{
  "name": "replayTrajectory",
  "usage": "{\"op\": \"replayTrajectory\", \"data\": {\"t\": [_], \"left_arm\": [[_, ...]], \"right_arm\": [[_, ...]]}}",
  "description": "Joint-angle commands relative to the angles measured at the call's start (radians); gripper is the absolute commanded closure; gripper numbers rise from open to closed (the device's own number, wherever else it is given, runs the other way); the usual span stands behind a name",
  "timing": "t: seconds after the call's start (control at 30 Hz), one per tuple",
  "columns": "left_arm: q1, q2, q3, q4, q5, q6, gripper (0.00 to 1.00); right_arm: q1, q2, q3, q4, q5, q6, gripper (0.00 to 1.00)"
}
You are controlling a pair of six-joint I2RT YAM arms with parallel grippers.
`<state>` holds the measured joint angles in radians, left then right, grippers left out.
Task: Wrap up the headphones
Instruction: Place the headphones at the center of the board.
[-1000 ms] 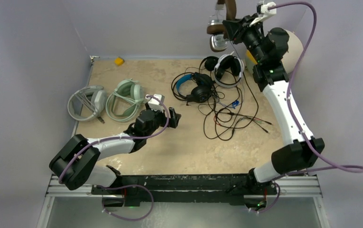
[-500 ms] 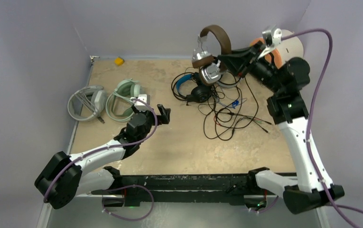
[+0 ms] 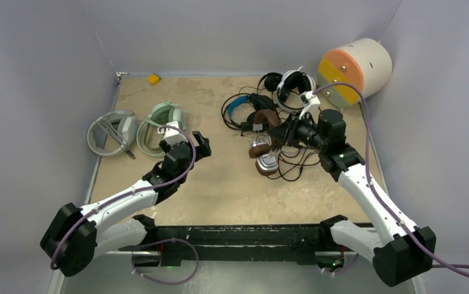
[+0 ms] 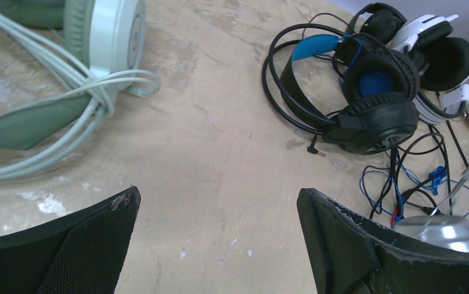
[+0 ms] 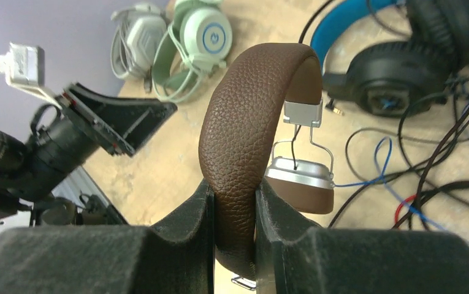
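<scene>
one risk: my right gripper [image 5: 235, 199] is clamped on the brown headphones [image 5: 250, 104] by the headband, earcups at the cable tangle [image 3: 296, 160]. pulling could drag the black-and-blue headset [image 3: 251, 114]. left gripper [image 4: 216, 199] jaws apart, empty, near the mint-green headset [image 3: 161, 125].

Two headsets lie side by side at the left edge of the counter [image 3: 232, 196]: the leftmost headset [image 3: 112, 133] and, just right of it, the second headset [image 3: 161, 127]. Behind them, in the far left corner, sits a small block [image 3: 153, 78]. The left gripper [image 3: 189, 142] hangs just right of the second headset, nearer the arms. Right of centre lies the middle headset [image 3: 251, 115], with the far headset [image 3: 293, 89] behind it to the right (close against it). In front of these, beside a tangle of cables [image 3: 294, 163], the held headset [image 3: 265, 152] has its band between the fingers of the right gripper [image 3: 281, 135]. A cylinder [image 3: 355, 66] lies at the far right corner.
</scene>
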<state>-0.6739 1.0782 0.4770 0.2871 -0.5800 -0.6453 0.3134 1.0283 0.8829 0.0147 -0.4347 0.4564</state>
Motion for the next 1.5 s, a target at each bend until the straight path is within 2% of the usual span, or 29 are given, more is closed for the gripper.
{"op": "replayTrajectory", "data": {"t": [0.0, 0.2, 0.47, 0.6, 0.63, 0.7, 0.77, 0.8, 0.93, 1.1, 1.23, 1.47], "left_arm": [[0.002, -0.066, 0.074, -0.183, -0.042, -0.119, 0.03], [0.002, -0.173, 0.095, -0.389, 0.078, -0.188, 0.01], [0.004, -0.259, 0.189, -0.642, 0.147, -0.264, 0.00], [0.011, -0.267, 0.227, -0.723, 0.175, -0.292, 0.00], [0.017, -0.279, 0.225, -0.729, 0.193, -0.296, 0.00], [0.030, -0.304, 0.210, -0.726, 0.238, -0.309, 0.00], [0.047, -0.328, 0.192, -0.716, 0.289, -0.326, 0.00], [0.055, -0.337, 0.184, -0.718, 0.306, -0.338, 0.00], [0.071, -0.358, 0.180, -0.720, 0.363, -0.343, 0.00], [0.071, -0.360, 0.192, -0.689, 0.418, -0.308, 0.01], [0.071, -0.326, 0.178, -0.682, 0.425, -0.314, 0.02], [0.071, -0.135, 0.217, -0.800, 0.333, -0.344, 0.11]], "right_arm": [[0.057, -0.051, -0.016, 0.022, 0.108, -0.025, 1.00], [0.179, -0.035, -0.026, -0.025, 0.242, -0.094, 1.00], [0.471, 0.122, 0.052, -0.156, 0.734, -0.181, 1.00], [0.568, 0.215, 0.119, -0.188, 0.849, -0.203, 1.00], [0.589, 0.227, 0.130, -0.181, 0.836, -0.205, 0.99], [0.613, 0.244, 0.137, -0.152, 0.745, -0.214, 0.87], [0.626, 0.249, 0.128, -0.104, 0.605, -0.223, 0.65], [0.628, 0.245, 0.117, -0.075, 0.525, -0.229, 0.58], [0.630, 0.215, 0.071, 0.024, 0.295, -0.248, 0.39], [0.630, 0.210, 0.072, -0.060, 0.244, -0.231, 0.30], [0.626, 0.207, 0.069, -0.141, 0.423, -0.180, 0.29], [0.596, 0.264, 0.089, -0.254, 0.567, -0.117, 0.28]]}}
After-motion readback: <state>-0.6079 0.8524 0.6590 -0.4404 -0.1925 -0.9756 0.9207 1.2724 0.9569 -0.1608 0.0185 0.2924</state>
